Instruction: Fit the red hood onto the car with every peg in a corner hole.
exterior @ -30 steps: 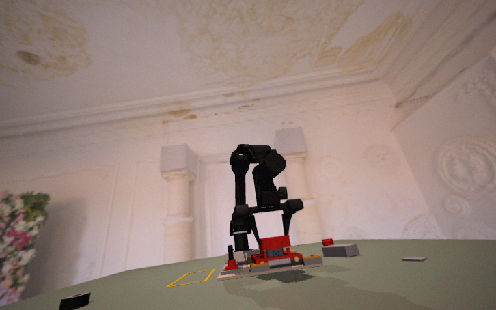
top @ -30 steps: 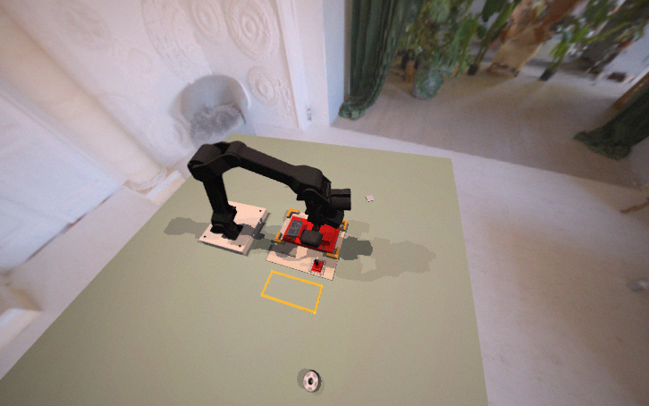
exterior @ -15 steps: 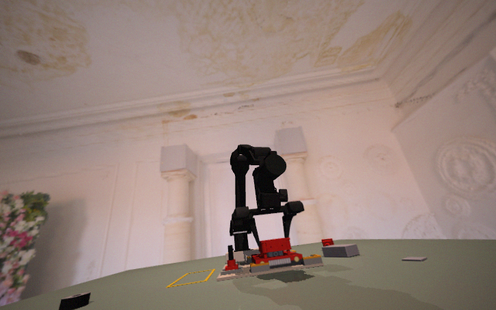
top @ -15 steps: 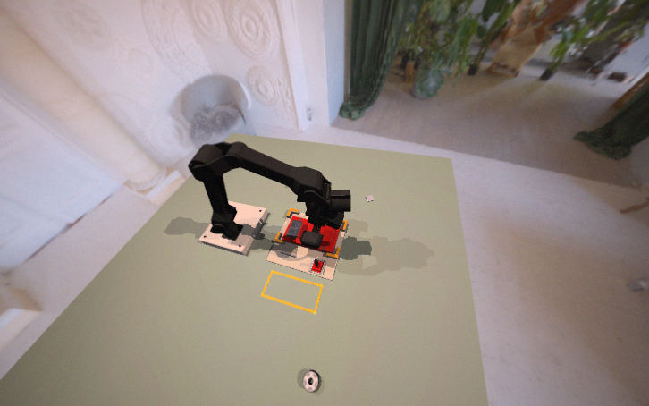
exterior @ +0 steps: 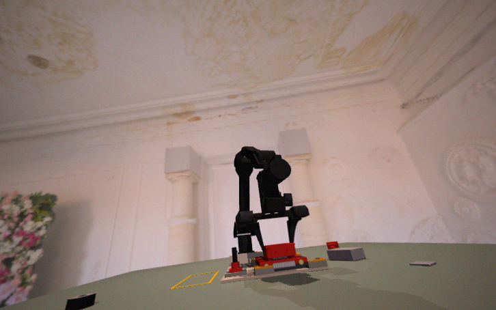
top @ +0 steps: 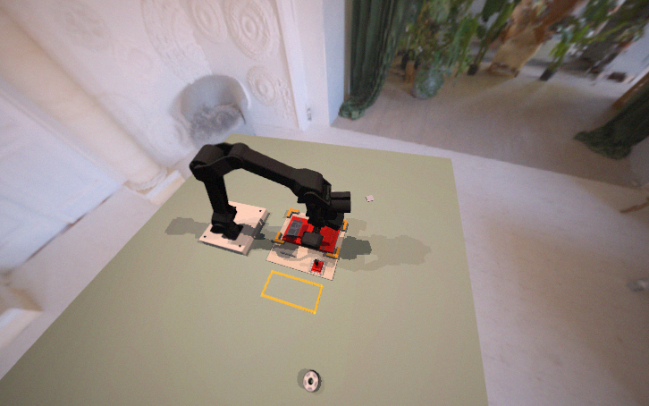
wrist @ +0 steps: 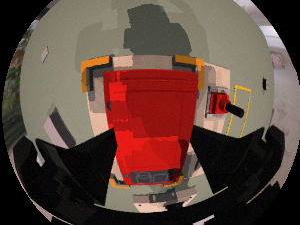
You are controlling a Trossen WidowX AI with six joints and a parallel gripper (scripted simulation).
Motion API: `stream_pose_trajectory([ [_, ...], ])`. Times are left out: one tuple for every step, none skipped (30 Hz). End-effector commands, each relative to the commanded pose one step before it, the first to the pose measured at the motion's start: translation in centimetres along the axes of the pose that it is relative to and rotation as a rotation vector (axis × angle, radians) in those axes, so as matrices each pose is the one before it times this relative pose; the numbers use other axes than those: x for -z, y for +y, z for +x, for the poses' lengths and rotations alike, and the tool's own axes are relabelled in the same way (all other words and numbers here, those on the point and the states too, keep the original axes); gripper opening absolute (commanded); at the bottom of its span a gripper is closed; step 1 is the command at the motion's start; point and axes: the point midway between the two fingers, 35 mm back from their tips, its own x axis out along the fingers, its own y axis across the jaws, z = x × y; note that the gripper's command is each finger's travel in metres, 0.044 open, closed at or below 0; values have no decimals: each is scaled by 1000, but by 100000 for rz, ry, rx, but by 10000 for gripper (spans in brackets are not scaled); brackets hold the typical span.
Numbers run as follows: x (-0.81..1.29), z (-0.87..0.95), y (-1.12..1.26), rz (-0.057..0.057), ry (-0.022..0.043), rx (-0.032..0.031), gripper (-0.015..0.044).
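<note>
No writing is legible anywhere; the gripper (exterior: 277, 238) is clamped on the red hood (exterior: 279, 250), which sits low over the car chassis (exterior: 281, 263) in its jig (top: 292, 257); pegs and corner holes are hidden beneath.

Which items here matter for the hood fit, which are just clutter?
Job:
red hood, gripped by the gripper
car chassis
jig

Lying about:
yellow outline
round disc
grey block
flat grey tile
</note>
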Motion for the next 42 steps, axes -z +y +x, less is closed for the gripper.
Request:
stream_pose_trajectory([
  [-12, 246, -31, 317, 87, 182, 0],
  [-1, 42, -3, 0, 0, 0, 0],
  [2, -17, 3, -25, -8, -15, 0],
  [3, -37, 6, -56, -17, -32, 0],
  [4, -42, 7, -64, -19, -38, 0],
  [5, -52, 8, -79, -24, -46, 0],
  [4, -45, 7, -68, -21, -40, 0],
  [2, -16, 2, -25, -7, -14, 0],
  [8, 76, -2, 1, 88, 21, 26],
  [0, 0, 0, 0, 0, 0, 52],
  [0, 0, 0, 0, 0, 0, 79],
  [0, 0, 0, 0, 0, 0, 105],
  [0, 0, 0, 0, 0, 0, 131],
  [0, 0, 0, 0, 0, 0, 157],
  [0, 0, 0, 0, 0, 0, 184],
  [0, 0, 0, 0, 0, 0, 210],
  [0, 0, 0, 0, 0, 0, 236],
  [0, 0, 0, 0, 0, 0, 263],
  [0, 0, 0, 0, 0, 0, 289],
  [0, 0, 0, 0, 0, 0, 315],
  [0, 0, 0, 0, 0, 0, 341],
  [0, 0, 0, 0, 0, 0, 368],
  [0, 0, 0, 0, 0, 0, 394],
  [0, 0, 0, 0, 0, 0, 420],
  [0, 0, 0, 0, 0, 0, 440],
  [0, 0, 0, 0, 0, 0, 440],
  [0, 0, 0, 0, 0, 0, 440],
  [-20, -157, 2, 0, 8, -20, 440],
  [-34, -282, 4, 0, 15, -36, 440],
  [-45, -418, 5, 0, 22, -53, 440],
  [-52, -574, 4, 0, 31, -72, 440],
  [-43, -640, 2, 1, 36, -80, 440],
  [-31, -723, -1, 1, 42, -90, 440],
  [-13, -821, -6, 1, 50, -101, 440],
  [14, -911, -12, 1, 57, -111, 440],
  [47, -960, -18, 1, 63, -116, 440],
  [62, -776, -19, 1, 53, -93, 440],
  [48, -473, -13, 1, 33, -56, 440],
  [18, -158, -5, 0, 11, -19, 440],
  [0, 0, 0, 0, 0, 0, 440],
  [0, 0, 0, 0, 0, 0, 440],
  [0, 0, 0, 0, 0, 0, 440],
])
